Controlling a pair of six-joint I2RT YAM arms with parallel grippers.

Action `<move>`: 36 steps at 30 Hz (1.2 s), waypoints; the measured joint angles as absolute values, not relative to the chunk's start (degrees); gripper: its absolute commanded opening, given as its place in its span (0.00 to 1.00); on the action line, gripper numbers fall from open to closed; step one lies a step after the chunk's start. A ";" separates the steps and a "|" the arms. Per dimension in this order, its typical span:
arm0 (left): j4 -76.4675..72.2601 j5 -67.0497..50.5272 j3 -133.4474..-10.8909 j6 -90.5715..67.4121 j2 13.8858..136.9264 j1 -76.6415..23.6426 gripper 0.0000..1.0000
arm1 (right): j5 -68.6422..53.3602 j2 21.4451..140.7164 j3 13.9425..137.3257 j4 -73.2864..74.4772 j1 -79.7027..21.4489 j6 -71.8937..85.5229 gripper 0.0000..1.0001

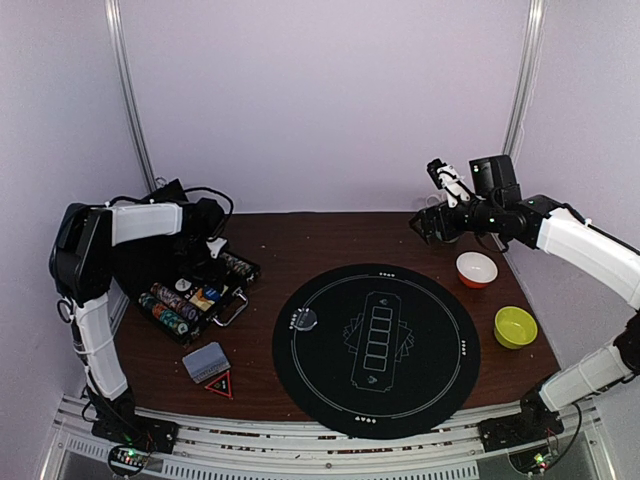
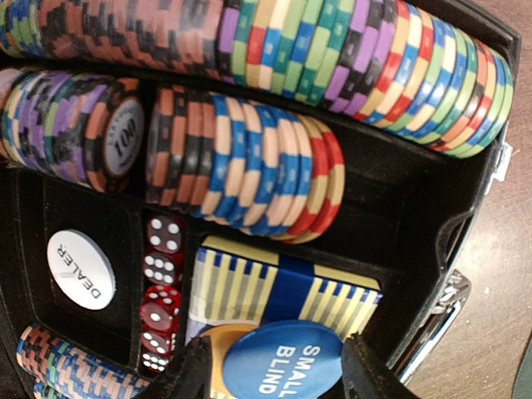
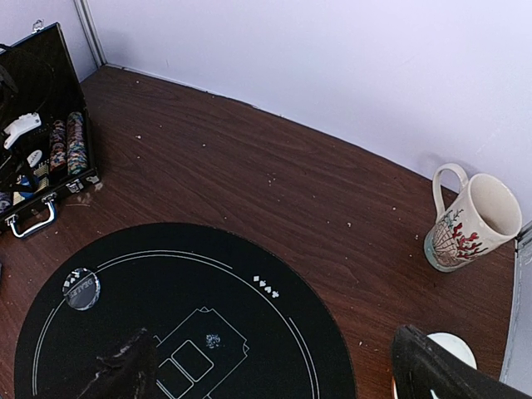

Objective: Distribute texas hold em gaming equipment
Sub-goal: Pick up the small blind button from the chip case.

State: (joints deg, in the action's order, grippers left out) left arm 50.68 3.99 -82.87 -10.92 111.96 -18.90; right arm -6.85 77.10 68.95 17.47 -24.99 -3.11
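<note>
My left gripper is down in the open case, at the bottom of the wrist view. Its fingers press against the rim of the blue button on both sides, so I am grasping it. The button sits over a blue and yellow card box. Rows of chips fill the top of that frame. The white dealer button lies at lower left, with red dice just right of it.

My right gripper hangs released, fingers spread wide at the bottom corners of its frame with nothing between them. Under it is the black mat, with a clear button near its left edge. A mug stands upright at the right.

In the top view the case is at centre left. A stack of cards lies on the table just below it. The orange bowl and green bowl are at the right, beside the mat
</note>
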 measured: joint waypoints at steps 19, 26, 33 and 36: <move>48.88 -5.89 -77.19 -8.45 107.48 -12.32 0.86 | -6.87 77.10 68.95 17.47 -24.99 -3.27 1.00; 47.68 -6.44 -77.12 -7.68 108.33 -12.36 0.80 | -6.87 77.19 68.95 17.47 -24.99 -3.31 1.00; 47.55 -6.33 -77.12 -7.14 109.43 -12.36 0.75 | -6.87 77.56 68.95 17.50 -24.99 -3.51 1.00; 47.44 -6.44 -76.97 -7.01 109.43 -12.32 0.70 | -6.87 77.76 68.95 17.50 -24.99 -3.55 1.00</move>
